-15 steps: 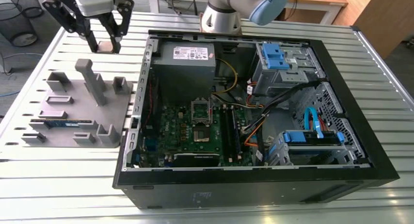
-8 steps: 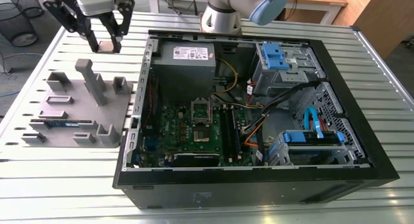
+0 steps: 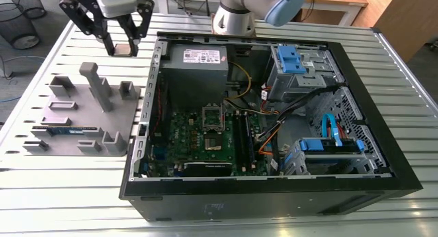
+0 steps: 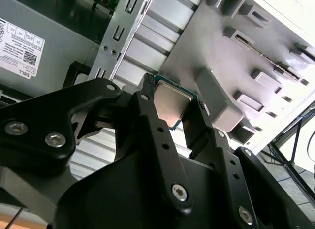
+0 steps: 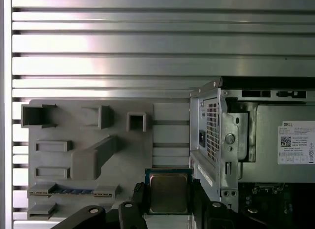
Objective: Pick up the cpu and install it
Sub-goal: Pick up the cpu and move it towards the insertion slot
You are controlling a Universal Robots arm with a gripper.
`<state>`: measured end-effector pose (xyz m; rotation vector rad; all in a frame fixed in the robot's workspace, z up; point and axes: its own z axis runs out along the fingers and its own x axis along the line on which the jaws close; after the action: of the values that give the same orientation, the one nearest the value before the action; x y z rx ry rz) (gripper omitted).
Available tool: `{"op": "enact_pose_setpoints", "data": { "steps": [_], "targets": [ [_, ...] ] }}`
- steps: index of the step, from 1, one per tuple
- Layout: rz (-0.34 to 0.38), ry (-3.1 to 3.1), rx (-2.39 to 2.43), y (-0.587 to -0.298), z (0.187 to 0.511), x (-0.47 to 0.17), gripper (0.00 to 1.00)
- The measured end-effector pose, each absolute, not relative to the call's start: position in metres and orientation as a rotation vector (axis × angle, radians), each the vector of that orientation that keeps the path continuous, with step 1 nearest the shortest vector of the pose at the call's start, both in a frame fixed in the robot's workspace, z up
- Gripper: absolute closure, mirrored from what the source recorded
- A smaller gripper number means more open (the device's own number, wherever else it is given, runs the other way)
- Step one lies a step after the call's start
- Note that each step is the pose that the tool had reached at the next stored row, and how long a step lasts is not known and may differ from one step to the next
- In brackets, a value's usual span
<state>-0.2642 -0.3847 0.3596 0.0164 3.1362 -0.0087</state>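
Silver-grey metal caps the cpu, a small flat square with a thin green rim. The fingers pinch its opposite edges, holding it above the table between plate and case.

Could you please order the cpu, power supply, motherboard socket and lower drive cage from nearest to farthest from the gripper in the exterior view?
1. cpu: clamped in the gripper.
2. power supply: just to the exterior view's right.
3. motherboard socket: middle of the case.
4. lower drive cage: exterior view's lower right.
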Motion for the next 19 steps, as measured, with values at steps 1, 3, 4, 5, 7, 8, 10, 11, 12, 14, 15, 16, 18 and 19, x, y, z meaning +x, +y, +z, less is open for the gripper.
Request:
{"op": "enact_pose_setpoints", "data": {
  "steps": [1, 3, 4, 5, 7, 8, 10, 11, 12, 14, 15, 16, 18, 19],
  "targets": [
    [-0.009, 3.136, 0.017, -0.385, 0.360, -0.261, 0.53],
    [-0.009, 3.136, 0.017, -0.384, 0.359, -0.254, 0.53],
    [-0.008, 3.136, 0.017, -0.384, 0.359, -0.251, 0.53],
    [-0.009, 3.136, 0.016, -0.384, 0.359, -0.247, 0.53],
    [-0.009, 3.136, 0.017, -0.384, 0.359, -0.239, 0.53],
    [-0.009, 3.136, 0.017, -0.384, 0.359, -0.235, 0.53],
    [-0.008, 3.136, 0.017, -0.384, 0.359, -0.225, 0.53],
    [-0.009, 3.136, 0.017, -0.383, 0.359, -0.221, 0.53],
    [-0.009, 3.136, 0.017, -0.383, 0.359, -0.217, 0.53],
    [-0.009, 3.136, 0.017, -0.383, 0.358, -0.210, 0.53],
    [-0.008, 3.136, 0.017, -0.383, 0.358, -0.206, 0.53],
    [-0.008, 3.136, 0.017, -0.383, 0.358, -0.202, 0.53],
    [-0.009, 3.136, 0.018, -0.383, 0.358, -0.195, 0.53],
    [-0.009, 3.136, 0.018, -0.382, 0.358, -0.191, 0.53]
  ]
}}
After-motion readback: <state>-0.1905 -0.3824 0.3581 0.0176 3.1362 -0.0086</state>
